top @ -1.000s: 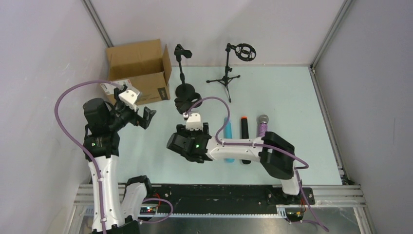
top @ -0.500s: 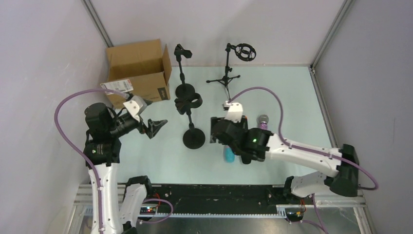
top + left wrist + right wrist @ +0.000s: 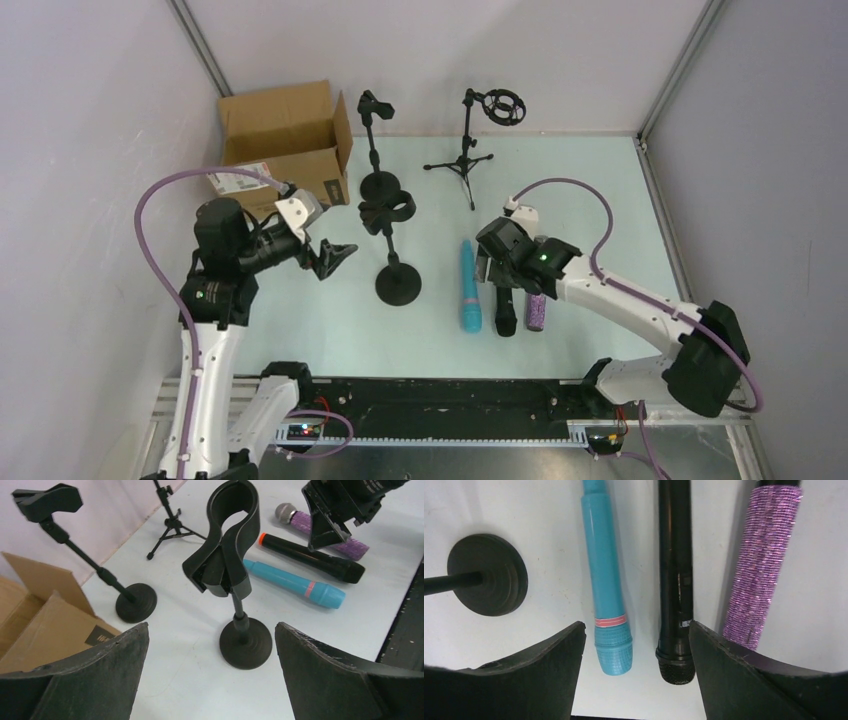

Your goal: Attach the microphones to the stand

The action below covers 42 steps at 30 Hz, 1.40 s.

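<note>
**Microphones are lying loose on the surface, both sets of fingers standing apart**

You are looking at three microphones lying side by side, right of the middle of the surface and toward its near edge. Their long axes are all running from the far edge to the near edge, roughly parallel.

The turquoise microphone [image 3: 469,287] is lying leftmost, its wider end with the pink ring pointing at the near edge. The black microphone [image 3: 675,580] is lying just beside it, its mesh head pointing at the near edge and its orange-red end at the far edge. The purple microphone [image 3: 756,565] is lying rightmost, its silver mesh head pointing at the far edge.

Your right fingers [image 3: 497,272] are hanging open over the black microphone, gripping nothing. In the right wrist view they are framing the turquoise and black bodies.

Your left fingers [image 3: 332,259] are hovering spread wide near the left edge, pointing toward the clip stand [image 3: 397,283], and are holding nothing. That stand is standing upright near the middle of the surface, left of the turquoise microphone, its clip carrying nothing.

A second clip stand [image 3: 380,185] and a tripod stand [image 3: 462,162] are standing toward the far edge. A cardboard box [image 3: 285,140] is sitting in the far left corner.
</note>
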Motion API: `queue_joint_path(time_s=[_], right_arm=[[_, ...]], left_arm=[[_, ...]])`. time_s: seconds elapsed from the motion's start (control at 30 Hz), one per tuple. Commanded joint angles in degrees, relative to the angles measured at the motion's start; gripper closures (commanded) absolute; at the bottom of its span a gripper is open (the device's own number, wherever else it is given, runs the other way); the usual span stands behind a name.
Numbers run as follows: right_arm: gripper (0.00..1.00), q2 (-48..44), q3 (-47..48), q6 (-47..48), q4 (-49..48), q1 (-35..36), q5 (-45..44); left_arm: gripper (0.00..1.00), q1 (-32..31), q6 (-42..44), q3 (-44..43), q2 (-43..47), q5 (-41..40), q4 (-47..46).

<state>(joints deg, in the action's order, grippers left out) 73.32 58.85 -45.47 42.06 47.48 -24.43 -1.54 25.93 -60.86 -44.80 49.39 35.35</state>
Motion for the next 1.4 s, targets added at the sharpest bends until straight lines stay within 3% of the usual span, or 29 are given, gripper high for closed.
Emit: queue_joint_path(time_s=[0.0,0.33,0.47,0.63,0.93,1.13,1.37], right_arm=[[0.21,3.67,-0.23,-0.47,-3.85,-0.99,4.84],[0.25,2.4,-0.24,-5.55,0.09,-4.98,2.98],[0.26,1.05,-0.17,-8.14,0.46,-6.82,6.32],[0.28,1.78,-0.2,-8.4,0.15,-3.01,5.02],[0.28,9.01,-0.41,-5.44,1.72,-3.3,2.22],[0.3,9.27,-0.29,-4.0,-4.24,3.58,3.13],[0.3,14.72,-0.07,-4.05,-7.6,5.89,3.75]], left_arm=[[0.0,-0.31,0.4,-1.33,3.82,-4.69,-0.63],[0.0,-0.22,2.58,3.44,9.14,-8.42,0.28],[0.0,-0.22,1.83,4.35,10.21,-8.83,0.49],[0.0,-0.22,3.91,6.14,13.71,-9.06,2.97],[0.0,-0.22,9.23,8.16,17.84,-7.56,8.26],[0.0,-0.22,13.09,9.76,20.79,-7.77,10.93],[0.0,-0.22,13.99,9.02,20.47,-7.71,11.57]])
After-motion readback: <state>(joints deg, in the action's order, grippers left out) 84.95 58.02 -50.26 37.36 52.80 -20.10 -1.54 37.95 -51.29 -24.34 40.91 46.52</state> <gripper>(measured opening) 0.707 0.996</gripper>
